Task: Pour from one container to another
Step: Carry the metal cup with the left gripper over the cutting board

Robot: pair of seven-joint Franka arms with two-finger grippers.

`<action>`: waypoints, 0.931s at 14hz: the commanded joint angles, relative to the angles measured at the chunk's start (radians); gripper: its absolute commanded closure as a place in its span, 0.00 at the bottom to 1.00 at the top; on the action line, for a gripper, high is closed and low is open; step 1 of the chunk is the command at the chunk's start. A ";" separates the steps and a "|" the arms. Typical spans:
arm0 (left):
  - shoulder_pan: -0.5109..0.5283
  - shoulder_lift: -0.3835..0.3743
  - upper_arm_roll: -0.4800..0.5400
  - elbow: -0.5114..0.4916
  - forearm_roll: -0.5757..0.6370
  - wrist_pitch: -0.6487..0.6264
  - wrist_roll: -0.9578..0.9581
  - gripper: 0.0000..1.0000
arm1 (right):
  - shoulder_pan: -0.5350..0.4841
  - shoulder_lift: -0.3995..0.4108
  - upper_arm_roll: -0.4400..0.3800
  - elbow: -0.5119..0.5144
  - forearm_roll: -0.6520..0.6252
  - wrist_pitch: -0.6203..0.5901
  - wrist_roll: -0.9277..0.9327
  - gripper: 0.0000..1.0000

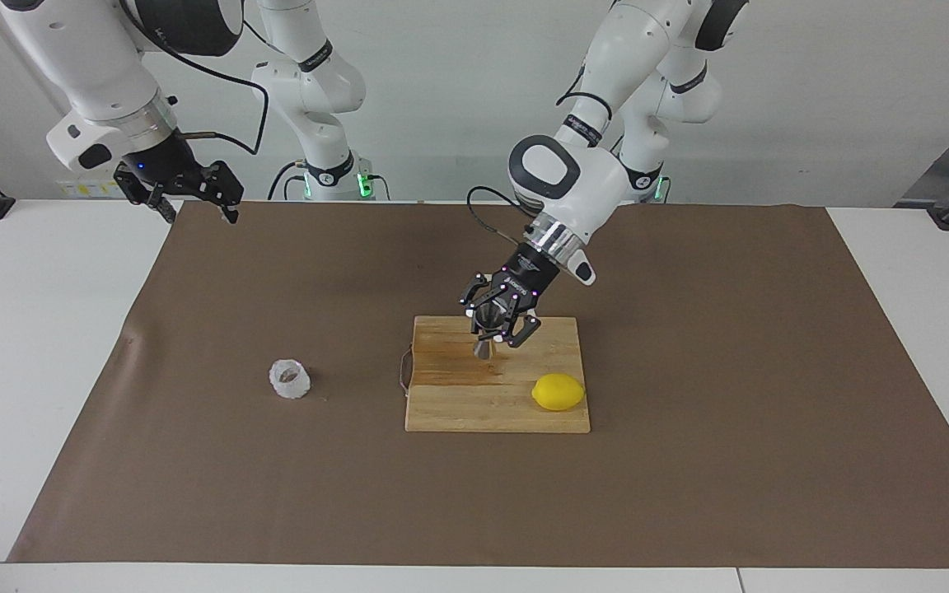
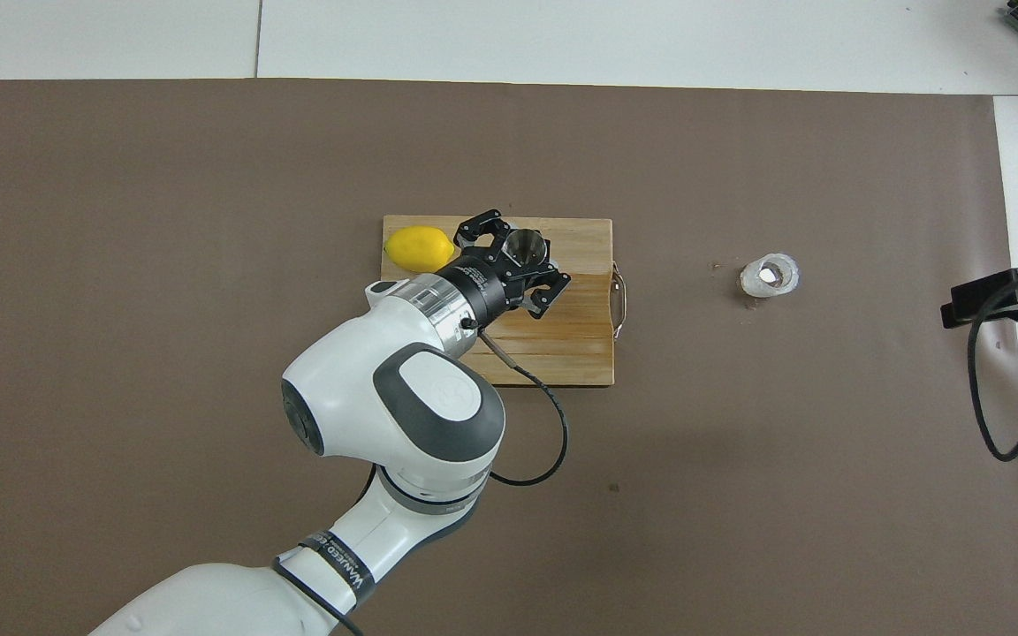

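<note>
Left gripper held the steel jigger above the cutting board mid-bench, fingers closed on it. Ridged cup sat untouched toward the right arm's end; right gripper waited at its corner, fingers parted.

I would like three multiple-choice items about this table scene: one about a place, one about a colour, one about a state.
1. Where does the lemon lie?
A. on the cutting board
B. on the brown mat beside the ridged cup
C. in the right gripper

2. What colour is the mat that covers the table?
A. green
B. brown
C. red

3. What is the left gripper doing?
A. waiting over the table's edge
B. resting on the lemon
C. holding the jigger over the board

Answers:
1 A, the lemon sits on the board's corner.
2 B, the mat is brown in both views.
3 C, its fingers are closed on the jigger; the right gripper is the one that waits, and the cup stands alone on the mat.
</note>
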 commanded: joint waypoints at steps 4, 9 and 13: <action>-0.055 0.105 -0.002 0.112 0.041 0.076 0.007 1.00 | -0.010 -0.013 0.007 -0.007 0.000 -0.008 0.016 0.00; -0.086 0.158 -0.002 0.146 0.043 0.117 0.007 1.00 | -0.010 -0.013 0.007 -0.007 0.000 -0.008 0.016 0.00; -0.109 0.173 -0.004 0.151 0.043 0.144 0.007 1.00 | -0.010 -0.013 0.007 -0.007 0.000 -0.008 0.016 0.00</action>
